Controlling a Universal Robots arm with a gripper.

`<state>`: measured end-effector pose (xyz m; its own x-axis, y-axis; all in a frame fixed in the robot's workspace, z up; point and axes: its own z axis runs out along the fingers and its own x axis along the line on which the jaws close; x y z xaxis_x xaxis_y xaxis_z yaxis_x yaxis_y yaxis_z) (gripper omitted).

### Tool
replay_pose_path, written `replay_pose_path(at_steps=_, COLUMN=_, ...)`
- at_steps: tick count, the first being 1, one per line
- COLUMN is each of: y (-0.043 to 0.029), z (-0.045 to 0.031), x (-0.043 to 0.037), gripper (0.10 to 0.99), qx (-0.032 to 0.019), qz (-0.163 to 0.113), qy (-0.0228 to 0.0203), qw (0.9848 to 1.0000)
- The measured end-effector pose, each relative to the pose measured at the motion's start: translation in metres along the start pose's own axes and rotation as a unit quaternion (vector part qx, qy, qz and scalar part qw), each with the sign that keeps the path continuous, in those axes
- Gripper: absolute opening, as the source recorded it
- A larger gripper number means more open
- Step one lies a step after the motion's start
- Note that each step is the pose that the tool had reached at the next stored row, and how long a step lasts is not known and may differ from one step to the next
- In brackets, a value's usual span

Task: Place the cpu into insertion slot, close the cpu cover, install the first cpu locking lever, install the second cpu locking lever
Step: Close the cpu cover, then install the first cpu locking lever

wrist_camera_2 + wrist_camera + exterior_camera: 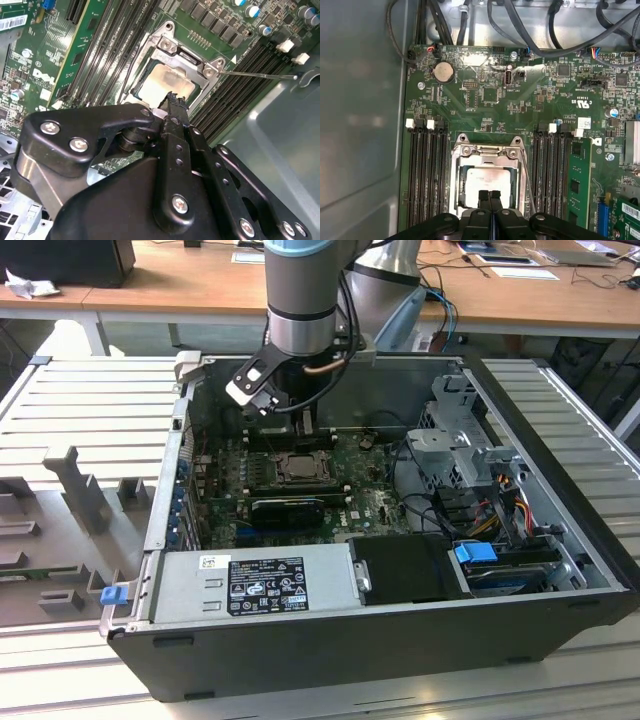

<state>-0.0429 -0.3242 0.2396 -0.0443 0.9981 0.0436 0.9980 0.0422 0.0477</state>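
Observation:
The cpu [487, 179] lies flat in the insertion slot [298, 468] on the green board, its pale metal face showing through the cut-out of the cpu cover [487, 150], which lies down over it. In both wrist views my gripper [490, 194] is shut, its two black fingertips pressed together with nothing visible between them. They hover just over the near edge of the cpu [165, 82]. A thin metal locking lever [260, 76] sticks out sideways from a corner of the socket frame. Another wire lever [527, 180] runs along the socket's side. The gripper [300, 430] reaches down into the case.
Rows of black memory slots [427, 175] flank the socket, with a green card [580, 185] standing in one. A power supply [255, 580] fills the case's front, and a drive cage [470, 450] with cables sits at the exterior view's right. Case walls [360, 125] close in.

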Motion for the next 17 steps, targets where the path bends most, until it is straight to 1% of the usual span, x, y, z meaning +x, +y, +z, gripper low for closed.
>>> replay_pose_path(at_steps=5, y=-0.0004, z=-0.0001, x=0.0, gripper=0.106, qx=0.0, qz=0.0, qy=0.0001, qw=1.0)
replay_pose_path(at_steps=12, y=-0.0003, z=-0.0039, x=0.0002, gripper=0.106, qx=0.0, qz=0.0, qy=-0.0004, qw=1.0)
replay_pose_path(at_steps=17, y=-0.0001, z=-0.0071, x=0.0003, gripper=0.106, qx=0.0001, qz=0.0, qy=-0.0024, qw=1.0)
